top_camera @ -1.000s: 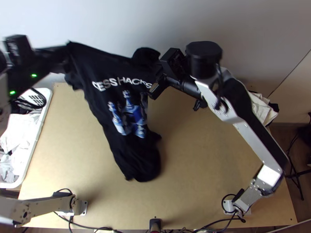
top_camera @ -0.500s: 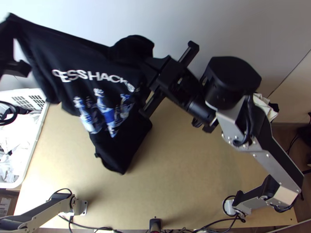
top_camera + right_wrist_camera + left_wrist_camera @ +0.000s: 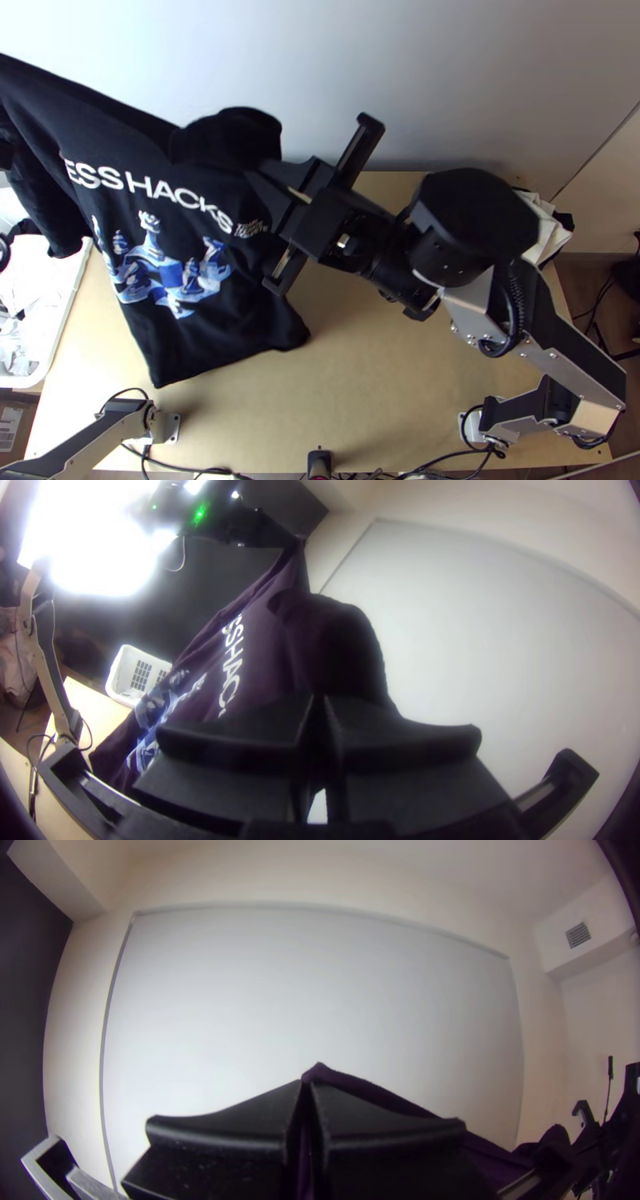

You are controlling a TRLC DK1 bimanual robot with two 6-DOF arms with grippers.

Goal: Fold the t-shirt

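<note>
Expect little weight and no stiffness from the black t-shirt (image 3: 184, 256): judging by the drape, soft and limp, neither fragile nor especially slippery, but quick to swing, sag and crease when hung from two points. Best to take hold at the two shoulders, with a generous pinch of fabric rather than a bare edge, and to pull the upper edge taut so as to smooth out the bunched cloth (image 3: 228, 132) between the holds. Hangs over the left half of the wooden table (image 3: 400, 384), unfolded, with the chest print in plain sight and the hem toward the near side; hard to say whether touching the tabletop or just above. Runs from the left gripper (image 3: 307, 1083), at the far left, across to the right gripper (image 3: 321, 699), around the middle of the far side, with most of the body left of the right gripper and nearer. Clenched at the left end, with a small peak of cloth pinched between the fingertips; clenched at the right end too, on dark cloth close to the bunched part, perhaps a shoulder, though impossible to tell exactly. Comes close to the white basket (image 3: 68, 308) at the left, with a risk of snagging there if lowered carelessly.
</note>
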